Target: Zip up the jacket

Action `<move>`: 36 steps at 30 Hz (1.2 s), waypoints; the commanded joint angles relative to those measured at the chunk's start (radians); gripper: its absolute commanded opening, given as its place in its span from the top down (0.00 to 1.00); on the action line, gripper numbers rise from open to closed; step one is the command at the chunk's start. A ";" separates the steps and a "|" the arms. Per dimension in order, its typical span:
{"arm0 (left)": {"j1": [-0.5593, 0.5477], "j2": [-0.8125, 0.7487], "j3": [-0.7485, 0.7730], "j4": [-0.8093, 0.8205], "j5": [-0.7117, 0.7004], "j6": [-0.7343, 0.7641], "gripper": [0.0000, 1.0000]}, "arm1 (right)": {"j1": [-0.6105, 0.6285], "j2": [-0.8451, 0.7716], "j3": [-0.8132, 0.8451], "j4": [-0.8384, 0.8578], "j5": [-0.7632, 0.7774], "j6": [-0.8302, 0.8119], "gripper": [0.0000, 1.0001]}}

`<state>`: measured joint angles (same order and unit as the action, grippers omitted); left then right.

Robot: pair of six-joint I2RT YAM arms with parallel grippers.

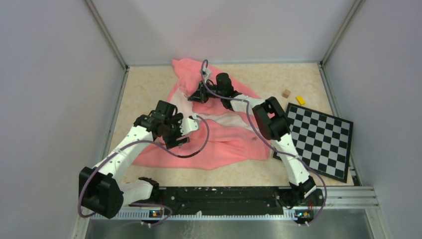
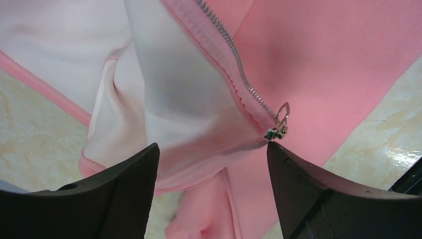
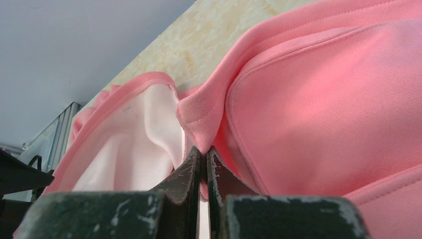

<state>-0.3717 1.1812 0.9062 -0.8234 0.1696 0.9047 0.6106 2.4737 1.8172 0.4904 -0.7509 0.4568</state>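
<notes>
The jacket [image 1: 224,144] lies crumpled across the middle of the tabletop and reaches toward the far edge, with its paler lining [image 2: 189,99] turned up where the front falls open. My right gripper [image 3: 204,152] is near the far edge, its jaws pressed together on a folded hem of the fleece. My left gripper [image 2: 213,149] hangs over the hem nearer the left edge with its jaws wide apart and nothing between them.

The zipper slider [image 2: 276,130] sits just beyond my left fingertips, at the low end of the zipper teeth [image 2: 234,55], with its small metal pull tab standing up. I judge the zip barely started.

This cloth looks soft, light and limp. It will bunch and slide on the smooth table instead of resisting, so I expect the slider to drag fabric along unless the track is held taut. The tab is thin and probably slippery, so I should pinch it squarely across its flat sides. My right jaws should take the fabric beside the track, since the loose lining beside the teeth could catch.
</notes>
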 commanded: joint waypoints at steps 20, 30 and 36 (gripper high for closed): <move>0.021 -0.080 -0.090 0.122 0.084 -0.002 1.00 | -0.007 -0.086 -0.005 0.055 -0.032 0.003 1.00; 0.261 -0.050 -0.068 0.466 0.607 -0.140 1.00 | -0.014 -0.207 -0.175 0.253 -0.138 -0.062 1.00; 0.306 0.114 0.010 0.475 0.736 -0.109 1.00 | -0.026 -0.213 -0.209 0.314 -0.236 -0.105 1.00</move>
<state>-0.0788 1.2209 0.8631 -0.4301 0.7338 0.7872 0.5987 2.3272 1.6241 0.6765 -0.8780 0.4026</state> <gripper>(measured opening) 0.015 0.017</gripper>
